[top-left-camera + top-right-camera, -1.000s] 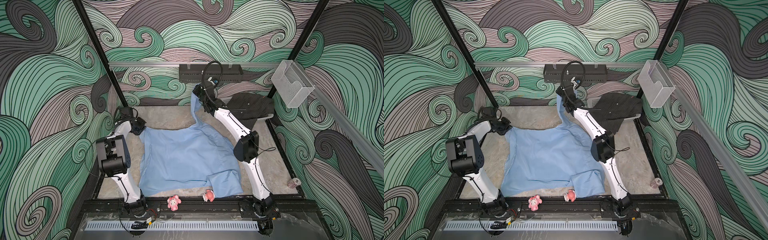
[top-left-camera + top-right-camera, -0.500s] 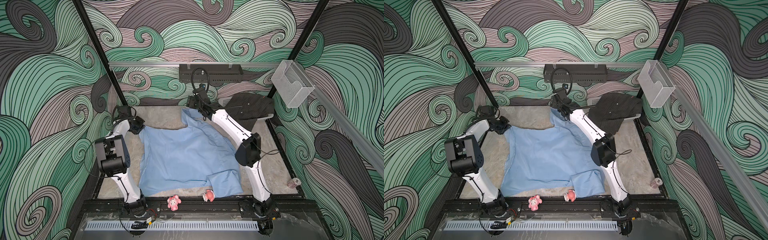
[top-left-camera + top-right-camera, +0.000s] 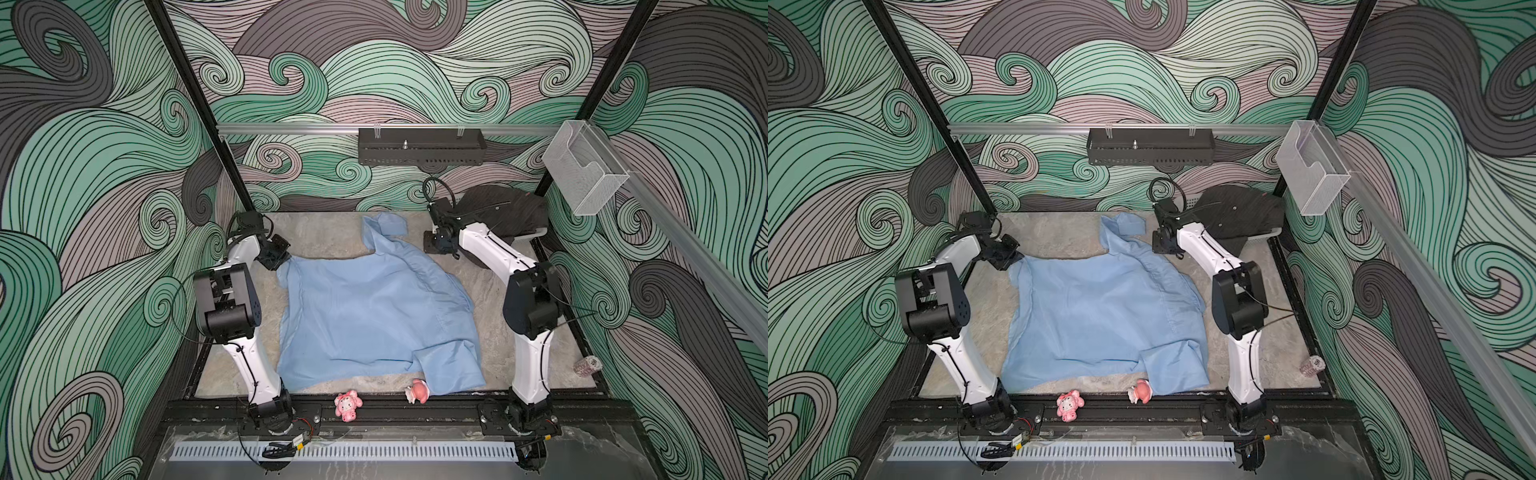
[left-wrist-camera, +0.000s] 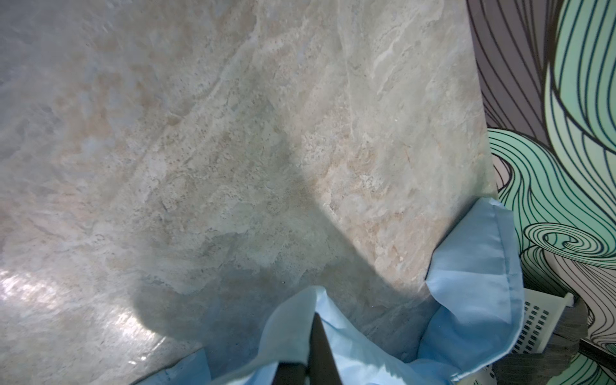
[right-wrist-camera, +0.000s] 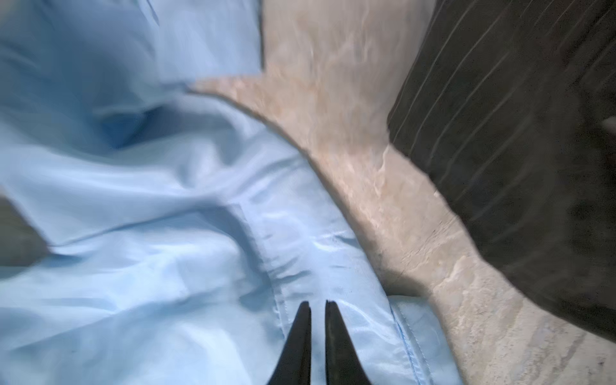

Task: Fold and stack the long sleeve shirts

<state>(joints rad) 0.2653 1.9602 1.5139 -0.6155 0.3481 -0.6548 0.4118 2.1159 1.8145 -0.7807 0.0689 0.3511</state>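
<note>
The light blue shirt (image 3: 374,311) (image 3: 1100,311) lies spread on the stone-look table, one sleeve (image 3: 384,226) reaching toward the back wall. At the cloth's far left corner my left gripper (image 3: 276,255) (image 4: 315,333) is shut on a fold of it (image 4: 293,320). My right gripper (image 3: 436,247) (image 5: 317,305) hovers by the shirt's far right edge. Its jaws are nearly together, with nothing between them. The dark pinstriped shirt (image 3: 503,212) (image 5: 516,133) lies bunched over a white basket (image 3: 1262,237) at the back right.
Two pink toys (image 3: 348,405) (image 3: 417,390) sit at the table's front edge, the right one touching the blue hem. A small patterned roll (image 3: 588,365) stands near the right front corner. A black tray (image 3: 419,147) and a clear box (image 3: 584,174) hang on the back rail.
My right gripper let go of the raised blue sleeve, which dropped flat at the back. It then swung right and closed. The left gripper kept its hold.
</note>
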